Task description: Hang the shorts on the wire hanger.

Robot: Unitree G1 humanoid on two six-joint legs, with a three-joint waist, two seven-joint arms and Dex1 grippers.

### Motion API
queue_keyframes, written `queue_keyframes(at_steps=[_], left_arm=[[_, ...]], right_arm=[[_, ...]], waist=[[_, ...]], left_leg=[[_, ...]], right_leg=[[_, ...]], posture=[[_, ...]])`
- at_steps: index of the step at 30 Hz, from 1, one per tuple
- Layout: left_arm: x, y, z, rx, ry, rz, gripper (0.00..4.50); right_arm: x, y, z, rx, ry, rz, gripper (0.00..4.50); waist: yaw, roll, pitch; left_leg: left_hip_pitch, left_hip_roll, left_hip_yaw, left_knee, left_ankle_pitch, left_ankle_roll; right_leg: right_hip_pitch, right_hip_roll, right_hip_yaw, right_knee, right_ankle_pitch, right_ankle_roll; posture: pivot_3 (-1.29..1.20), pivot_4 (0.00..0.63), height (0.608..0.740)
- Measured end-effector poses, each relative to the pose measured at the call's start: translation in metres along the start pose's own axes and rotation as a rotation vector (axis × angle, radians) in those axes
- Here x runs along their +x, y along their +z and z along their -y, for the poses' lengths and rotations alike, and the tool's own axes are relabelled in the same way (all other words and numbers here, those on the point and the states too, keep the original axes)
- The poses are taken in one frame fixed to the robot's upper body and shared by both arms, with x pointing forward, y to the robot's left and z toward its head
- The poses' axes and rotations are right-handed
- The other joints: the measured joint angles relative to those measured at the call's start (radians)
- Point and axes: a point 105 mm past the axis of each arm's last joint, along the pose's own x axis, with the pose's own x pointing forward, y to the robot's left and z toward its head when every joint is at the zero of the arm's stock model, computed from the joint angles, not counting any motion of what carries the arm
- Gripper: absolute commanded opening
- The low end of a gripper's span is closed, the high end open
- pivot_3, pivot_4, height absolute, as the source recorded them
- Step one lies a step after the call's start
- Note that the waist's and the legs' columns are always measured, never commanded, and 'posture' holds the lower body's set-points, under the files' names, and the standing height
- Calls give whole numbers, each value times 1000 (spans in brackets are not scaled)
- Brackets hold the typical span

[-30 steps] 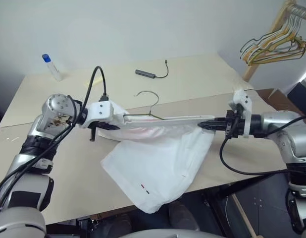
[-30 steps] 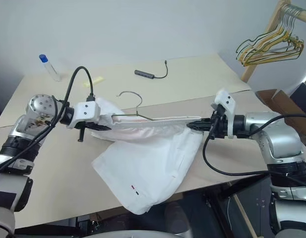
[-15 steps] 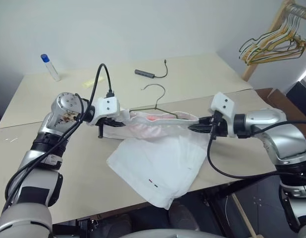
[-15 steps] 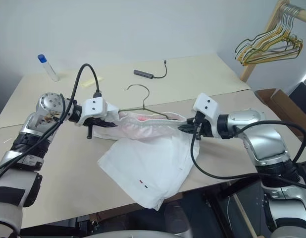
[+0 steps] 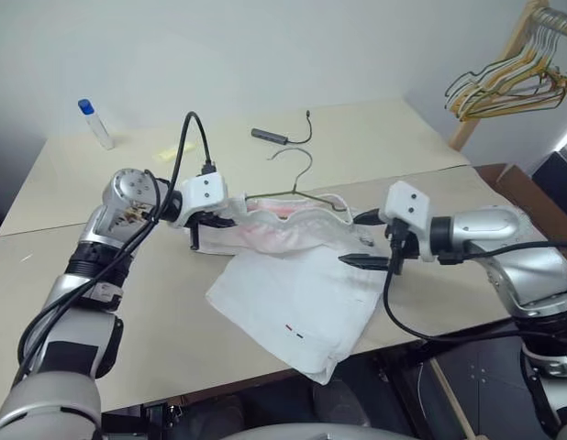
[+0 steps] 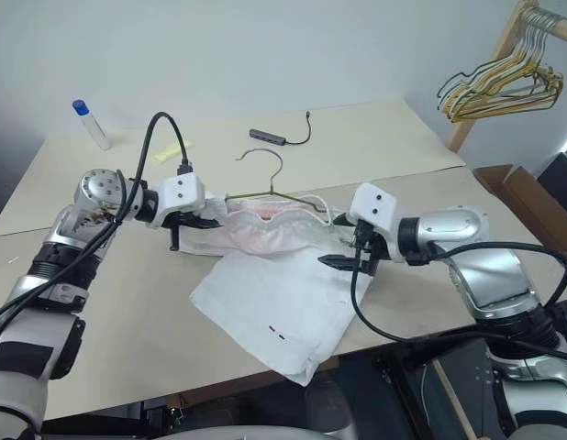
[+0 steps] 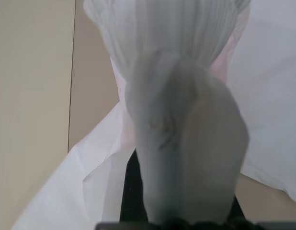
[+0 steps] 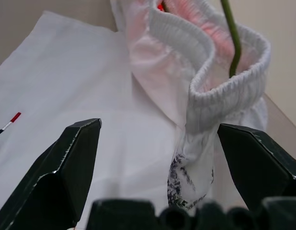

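The shorts [image 5: 297, 275] lie on the table [image 5: 375, 147], waistband end raised between the two arms, legs spilling toward the near edge; long axis of the waistband runs across, left gripper to right gripper; the wire hanger [image 5: 297, 188] sits inside the waistband, hook standing up behind it.

Right gripper [image 5: 366, 240]: released, fingers spread wide, one above and one below the waistband's right end; cloth between the open fingers in the right wrist view, right up against the right one; hanger wire visible inside the elastic there.

Left gripper [image 5: 230, 213]: clenched on the waistband's left end; gathered cloth wraps the fingers in the left wrist view.

Judgement: the right arm is nearer the free end; regrasp there seems next.
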Motion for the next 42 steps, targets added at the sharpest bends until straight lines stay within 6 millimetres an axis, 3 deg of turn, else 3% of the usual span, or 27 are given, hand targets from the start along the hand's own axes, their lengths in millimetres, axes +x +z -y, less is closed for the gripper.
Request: queue_keyframes(at_steps=[5, 10, 14, 23, 32, 37, 42], left_arm=[[-1, 2, -1, 5, 3, 4, 0], [-2, 3, -1, 8, 0, 6, 0], [-2, 3, -1, 12, -3, 7, 0], [-3, 6, -2, 21, -4, 11, 0], [-2, 8, -1, 29, -7, 18, 0], [-3, 11, -1, 39, -13, 22, 0], [-3, 12, 0, 43, -18, 23, 0]], right_arm=[[-31, 13, 41, 14, -133, 29, 4462], [-27, 9, 52, 56, -97, 34, 4462], [-15, 2, 49, 48, -5, -11, 4462], [22, 11, 37, -8, 180, -32, 4462], [41, 8, 33, 1, 225, -66, 4462], [50, -1, 34, 3, 229, -131, 3262], [58, -12, 34, 11, 233, -175, 1535]], waist=[[-5, 0, 0], [-8, 0, 0], [-10, 0, 0], [-30, 0, 0], [-31, 0, 0], [-32, 0, 0], [-35, 0, 0]], left_leg=[[0, 1, 0, -1, 0, 0], [0, 0, 0, 0, 0, 0], [0, 0, 1, -1, 0, 0], [0, 1, 0, -1, 0, 0], [0, 0, -1, 0, 0, 0], [0, 0, -1, 0, 0, 0], [0, 0, -1, 0, 0, 0]], right_leg=[[0, 0, 0, 0, 0, 0], [0, 0, 0, 0, 0, 0], [0, 0, 0, 0, 0, 0], [0, -1, 0, 0, 0, 0], [-1, -2, 0, 1, 0, 0], [-1, -2, 0, 1, 0, 0], [-1, -2, 0, 1, 0, 0]], posture=[[-218, 0, 740], [-218, 0, 740], [-206, 0, 740], [-200, 0, 740], [-203, 0, 740], [-203, 0, 740], [-205, 0, 740]])
